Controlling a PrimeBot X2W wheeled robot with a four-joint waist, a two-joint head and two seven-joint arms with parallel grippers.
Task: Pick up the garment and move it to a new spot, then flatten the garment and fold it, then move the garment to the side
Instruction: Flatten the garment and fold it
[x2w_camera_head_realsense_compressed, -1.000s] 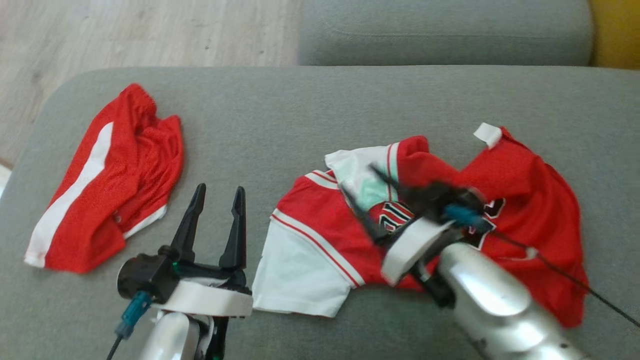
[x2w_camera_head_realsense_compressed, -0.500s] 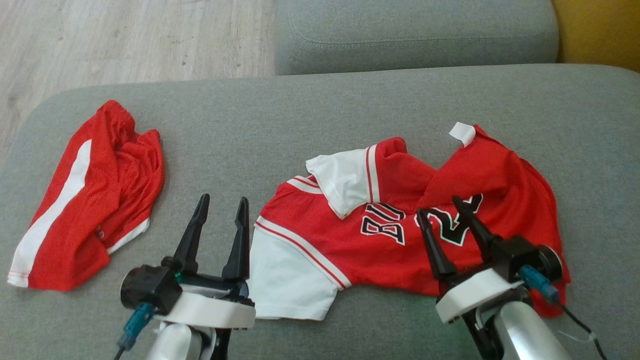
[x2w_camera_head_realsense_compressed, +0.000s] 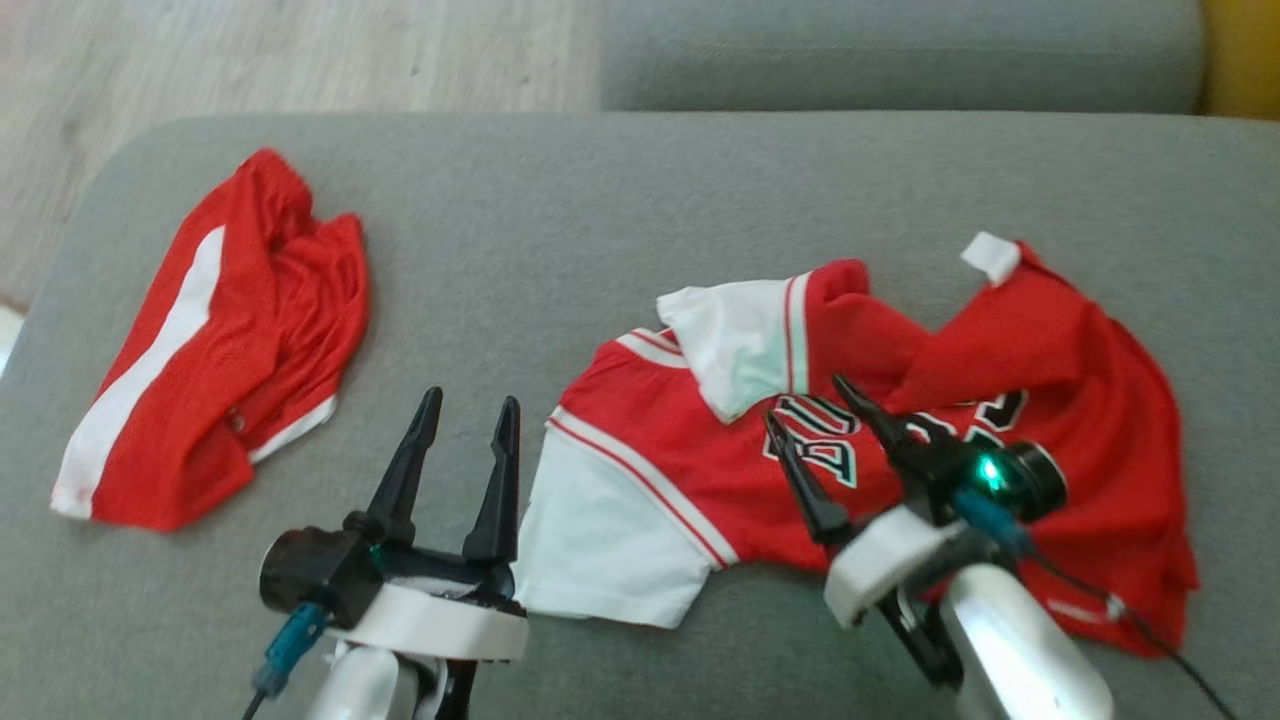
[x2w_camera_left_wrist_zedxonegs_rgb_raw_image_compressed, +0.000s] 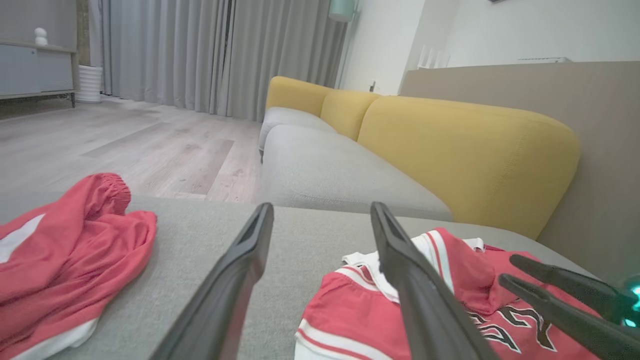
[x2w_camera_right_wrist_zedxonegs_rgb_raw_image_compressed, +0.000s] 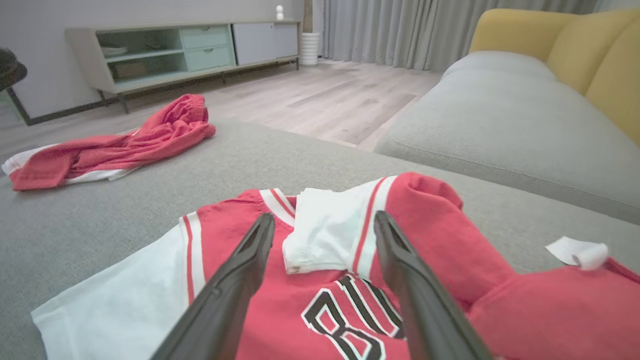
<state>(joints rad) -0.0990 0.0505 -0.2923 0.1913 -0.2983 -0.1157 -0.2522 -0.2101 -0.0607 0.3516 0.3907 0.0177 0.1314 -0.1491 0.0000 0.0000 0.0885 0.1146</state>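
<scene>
Two things shifted in the last half second: your head camera swung, and the right gripper (x2w_camera_head_realsense_compressed: 804, 400) moved left across the jersey (x2w_camera_head_realsense_compressed: 660, 440), from the numerals to the lettering just near the folded-over white sleeve. Its jaws stay spread wide, grasping nothing. The left gripper (x2w_camera_head_realsense_compressed: 472, 397) hovers with jaws likewise released, just left of the jersey's near white sleeve. The jersey hasn't budged: it lies crumpled, right of centre on the grey sofa seat (x2w_camera_head_realsense_compressed: 600, 220), with the red shorts (x2w_camera_head_realsense_compressed: 230, 330) well apart at left. You're likely lining up the first pick. There's no container here; both garments lie straight on the seat.
</scene>
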